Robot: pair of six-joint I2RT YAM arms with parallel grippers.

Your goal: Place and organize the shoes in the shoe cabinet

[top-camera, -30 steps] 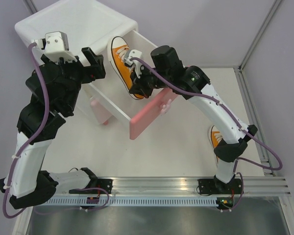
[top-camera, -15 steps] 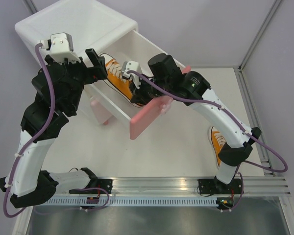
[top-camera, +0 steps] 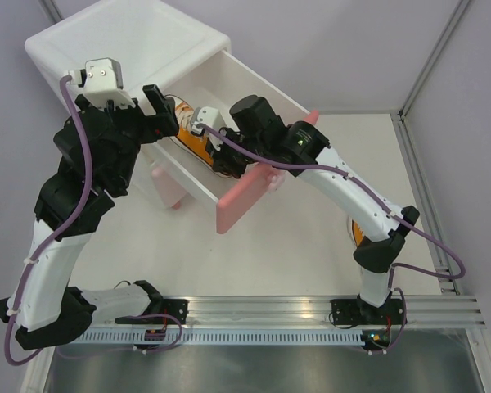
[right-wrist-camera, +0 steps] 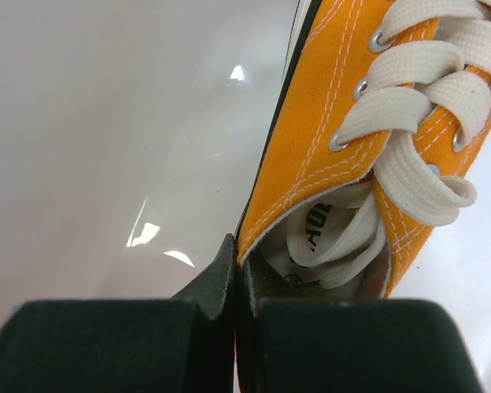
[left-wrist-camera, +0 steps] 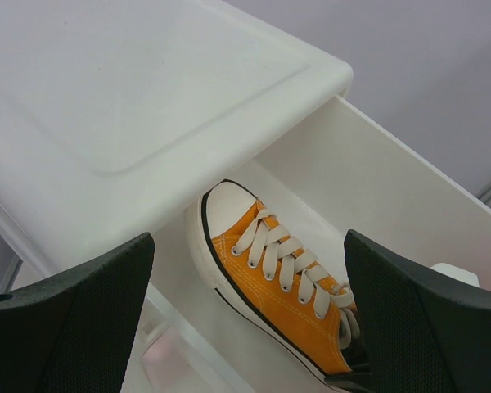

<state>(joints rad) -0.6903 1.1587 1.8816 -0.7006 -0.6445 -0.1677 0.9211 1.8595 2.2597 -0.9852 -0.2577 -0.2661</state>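
Presently: one orange sneaker in the open drawer, right tool clamped on it

At far left, the shoe cabinet (top-camera: 123,41) stands at the table's back corner. Its upper drawer (top-camera: 262,86) is pulled out toward the right, with the pink front (top-camera: 244,198) at the outer end. The left gripper (left-wrist-camera: 247,246) hovers over the drawer's inner end, just beside the cabinet's top edge. Its fingers (left-wrist-camera: 74,319) are spread wide and touch nothing.

Below them, an orange sneaker (left-wrist-camera: 282,291) lies inside the drawer, laces up, its white toe cap pointing in under the cabinet top. Whether the sole rests fully on the drawer floor cannot be confirmed.

The right gripper (right-wrist-camera: 236,258) is pressed together on the canvas rim of the sneaker's opening, one finger inside and one outside.

Further right, a second orange sneaker (top-camera: 356,233) sits on the table (top-camera: 311,246), mostly hidden behind the right arm.
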